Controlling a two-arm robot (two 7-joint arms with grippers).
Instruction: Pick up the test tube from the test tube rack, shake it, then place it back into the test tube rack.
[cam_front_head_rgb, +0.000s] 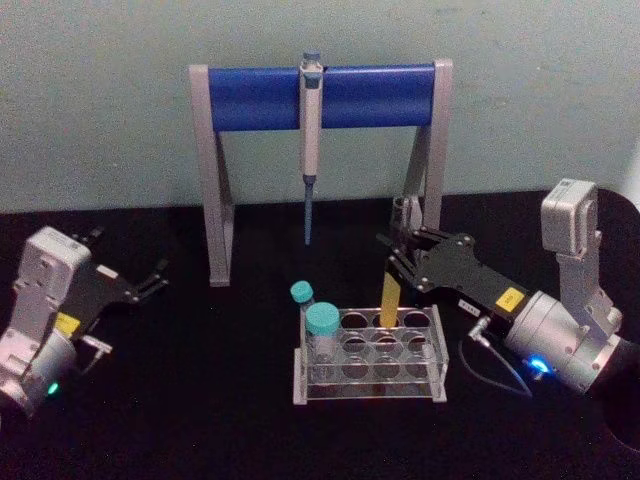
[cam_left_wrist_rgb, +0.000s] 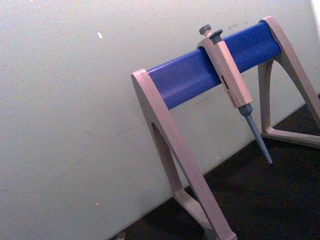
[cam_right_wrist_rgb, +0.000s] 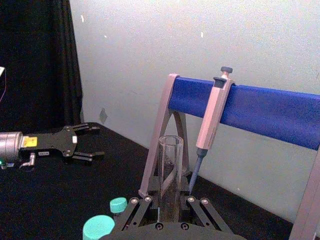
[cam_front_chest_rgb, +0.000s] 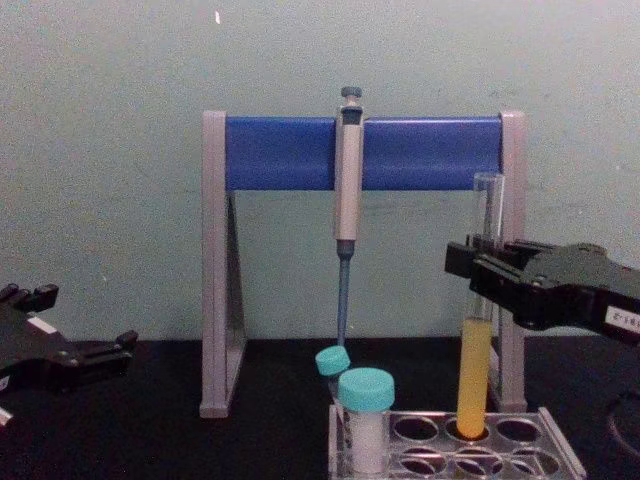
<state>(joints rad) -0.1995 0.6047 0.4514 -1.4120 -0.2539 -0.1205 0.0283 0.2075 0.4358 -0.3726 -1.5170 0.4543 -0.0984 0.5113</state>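
Note:
The test tube (cam_front_head_rgb: 389, 295) stands upright with yellow liquid in its lower part, and its rounded end reaches into the middle hole of the back row of the test tube rack (cam_front_head_rgb: 370, 388). My right gripper (cam_front_head_rgb: 396, 256) comes in from the right and is shut on the tube's clear upper part. From the chest, the tube (cam_front_chest_rgb: 473, 370) rises from the rack (cam_front_chest_rgb: 560, 455) through the right gripper (cam_front_chest_rgb: 482, 268). The right wrist view has the tube's open top (cam_right_wrist_rgb: 171, 165) between the fingers. My left gripper (cam_front_head_rgb: 150, 278) hangs open at the far left, away from the rack.
Two teal-capped vials (cam_front_head_rgb: 323, 320) (cam_front_head_rgb: 302, 292) stand at the rack's left end. Behind the rack rises a tall grey-legged stand with a blue crossbar (cam_front_head_rgb: 250, 95), and a grey-blue pipette (cam_front_head_rgb: 311, 130) hangs from it. Black tabletop lies open between the left gripper and the rack.

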